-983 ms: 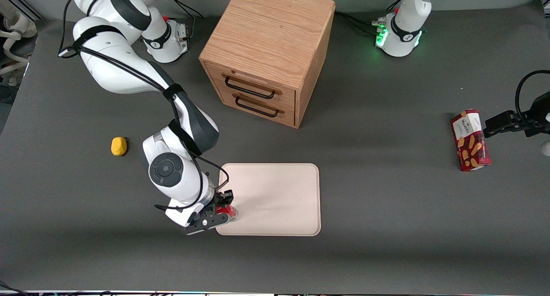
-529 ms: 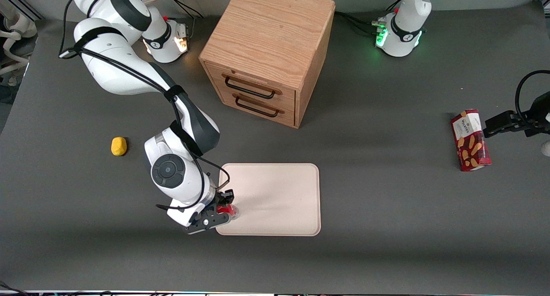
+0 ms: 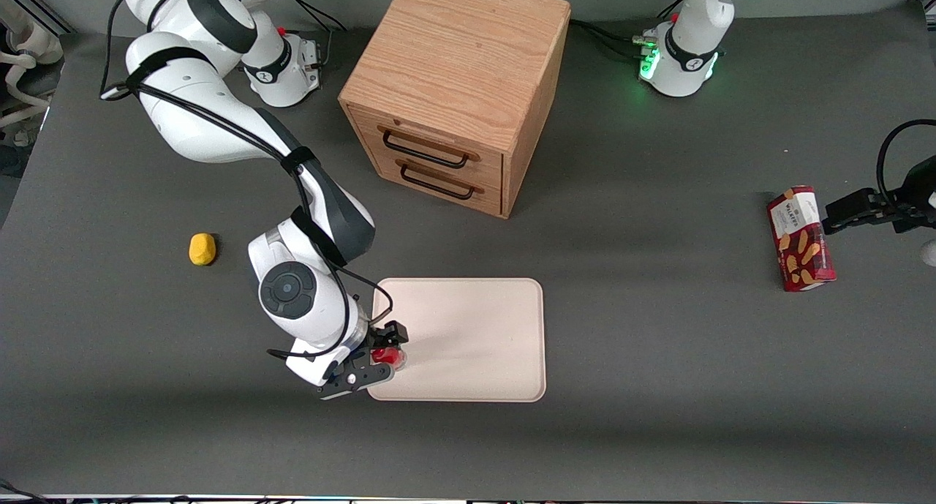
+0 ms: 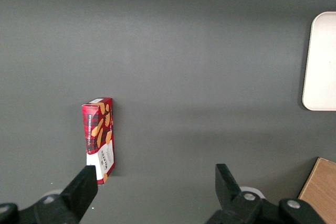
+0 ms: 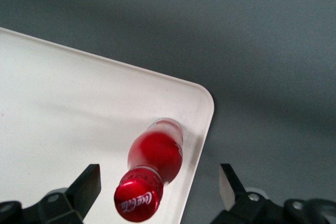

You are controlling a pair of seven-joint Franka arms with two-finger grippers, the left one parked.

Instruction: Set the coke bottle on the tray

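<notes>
Though near coke bottle, end effector [image 5: 157,182] open-fingered.

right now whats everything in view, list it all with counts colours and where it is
coke bottle: 1, red, upright on the tray near a corner, between the open claw fingers, untouched
tray: 1, cream, on the table nearer the front camera than the drawer unit
drawer unit: 1, wooden, two black handles
snack box: 1, red, toward the parked arm's end
yellow lump: 1, beside the working arm
table: 1, dark grey
claw: 1, black fingers, open, above the bottle
</notes>
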